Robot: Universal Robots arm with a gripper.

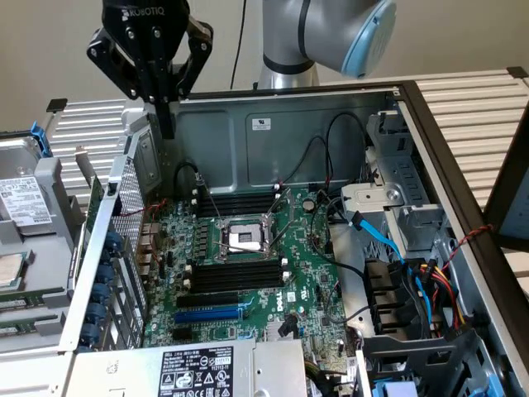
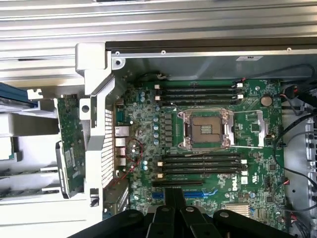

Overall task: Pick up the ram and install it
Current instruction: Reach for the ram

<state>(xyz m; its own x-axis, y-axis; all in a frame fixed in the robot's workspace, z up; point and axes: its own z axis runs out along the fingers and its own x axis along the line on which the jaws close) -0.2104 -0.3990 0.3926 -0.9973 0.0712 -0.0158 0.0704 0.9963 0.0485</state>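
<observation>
Gripper (image 1: 168, 116): fingers pressed together, nothing between them. It hangs high over the rear corner of the open computer case (image 1: 273, 136), tips pointing down at the rear wall (image 2: 96, 148).

The ram (image 2: 69, 144): outside the case, in the grey tray farther left, past the green card beside that perforated rear wall.

Step in hand, by my reading: the reach for the pickup, nothing grasped yet. To do it well, the fingers need to part before descent, line up across the stick's thin dimension, and close on the bare board edges near its middle, clear of the tray.

Farther in: two banks of black memory slots (image 2: 203, 163) flank the CPU socket (image 2: 205, 129), all empty. Loose cables (image 1: 331, 141) run near the ends of the far bank, a likely snag.
</observation>
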